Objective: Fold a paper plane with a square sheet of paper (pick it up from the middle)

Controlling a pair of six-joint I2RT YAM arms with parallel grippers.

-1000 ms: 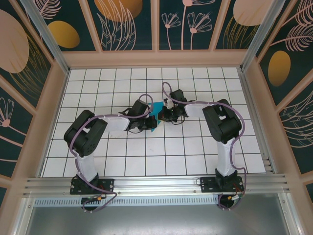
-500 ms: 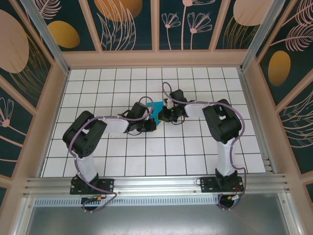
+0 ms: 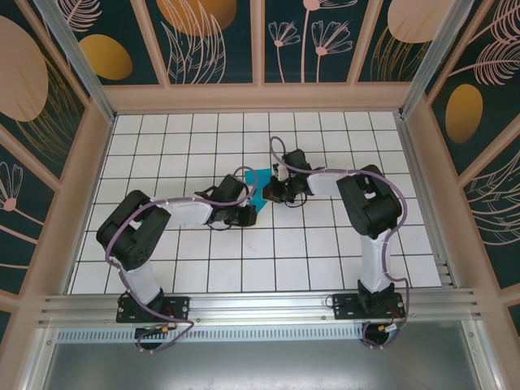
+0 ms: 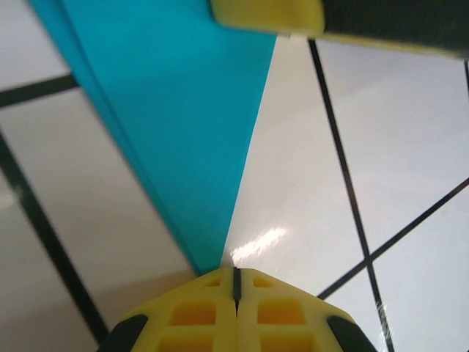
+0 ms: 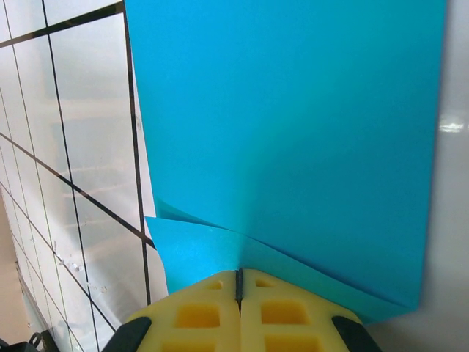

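Observation:
The square sheet of paper [image 3: 260,180] lies on the tiled table as a folded, layered teal shape between both grippers. In the left wrist view the paper [image 4: 183,110] narrows to a point right at my left gripper [image 4: 236,276]. That gripper is shut and pressed tip-down on the table at the point. My left gripper [image 3: 250,216] sits at the paper's near end. My right gripper [image 5: 238,277] is shut with its tips resting on an overlapping flap of the paper [image 5: 293,132]. From above, my right gripper [image 3: 270,192] stands at the sheet's right edge. A right fingertip [image 4: 267,15] shows on the paper's far end.
The white tiled table [image 3: 325,244] with black grid lines spreads all round the paper. Wooden frame walls [image 3: 260,97] enclose it at the back and sides. An aluminium rail [image 3: 260,305] carrying both arm bases runs along the near edge.
My left gripper has slid nearer along the paper towards its pointed end, and its arm's elbow has swung left. More teal shows beside it. The right arm has stayed put.

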